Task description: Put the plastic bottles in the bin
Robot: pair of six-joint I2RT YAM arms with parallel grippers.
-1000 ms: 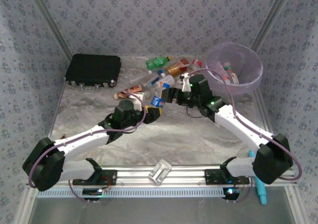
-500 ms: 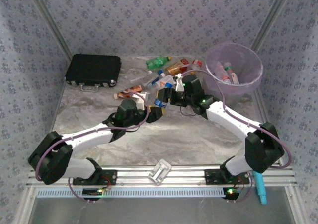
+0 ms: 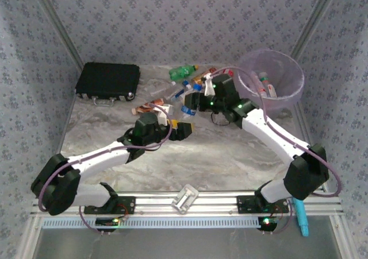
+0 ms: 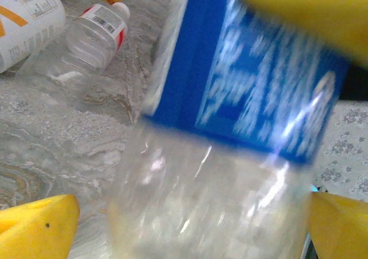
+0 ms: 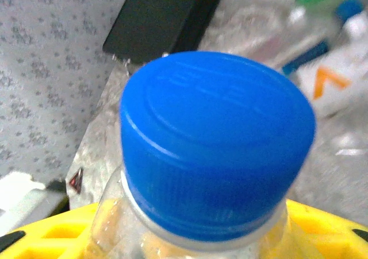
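- The step in hand looks like a hand-over. A blue-label bottle (image 3: 186, 111) sits in mid-air between the two arms, over the middle of the table (image 3: 230, 155) and just in front of the heap of loose bottles (image 3: 172, 91).
- The left gripper (image 3: 184, 124) is spread wide. Its yellow fingers (image 4: 34, 224) stand either side of the bottle's clear lower body, with a plain gap on one side, so I judge it is not clamping.
- The right gripper (image 3: 188, 105) appears closed on the bottle's upper end. In its wrist view the yellow fingers sit tight under the blue cap (image 5: 215, 138).
- Next, the right arm needs to lift the bottle clear of the left fingers and swing it across to the bin (image 3: 299, 78) at the far right. It should let go only once the bottle is over the rim.
- The bin already holds a few bottles (image 3: 265, 84).
- A green bottle (image 3: 183, 71) lies with several others at the back of the table.
- A black case (image 3: 108, 81) lies at the far left, well out of the way.
- Likely obstacles are the left gripper, close under the bottle, and the near wall of the bin, which the bottle must pass above.
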